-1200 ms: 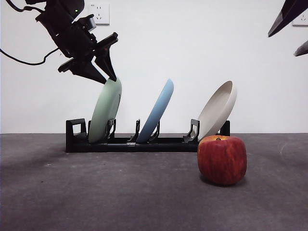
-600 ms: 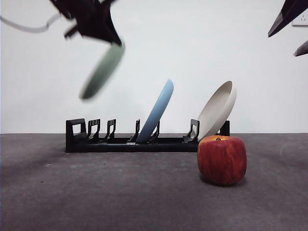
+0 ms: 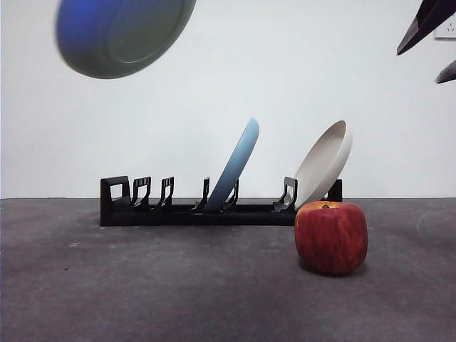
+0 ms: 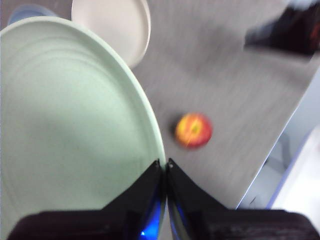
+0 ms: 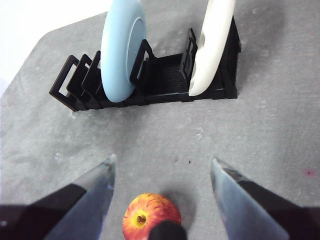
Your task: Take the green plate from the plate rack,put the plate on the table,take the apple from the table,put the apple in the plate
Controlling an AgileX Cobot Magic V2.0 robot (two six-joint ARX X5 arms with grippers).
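Note:
My left gripper (image 4: 164,165) is shut on the rim of the green plate (image 4: 70,125) and holds it high in the air. In the front view the green plate (image 3: 125,32) hangs at the top left, well above the black plate rack (image 3: 214,206), with its underside turned to the camera. The red apple (image 3: 331,236) stands on the dark grey table (image 3: 142,285) in front of the rack's right end; it also shows in the right wrist view (image 5: 151,217). My right gripper (image 5: 162,175) is open, higher than the apple and off to its right, and shows as black tips (image 3: 427,28) at the top right.
A light blue plate (image 3: 235,164) and a beige plate (image 3: 324,162) lean in the rack's middle and right slots. The rack's left slots (image 3: 142,192) hold nothing. A white wall stands behind the table.
The green plate has been lifted out of the rack's left slot, upward and to the left, and has turned its underside to the front camera. The right arm has not moved.

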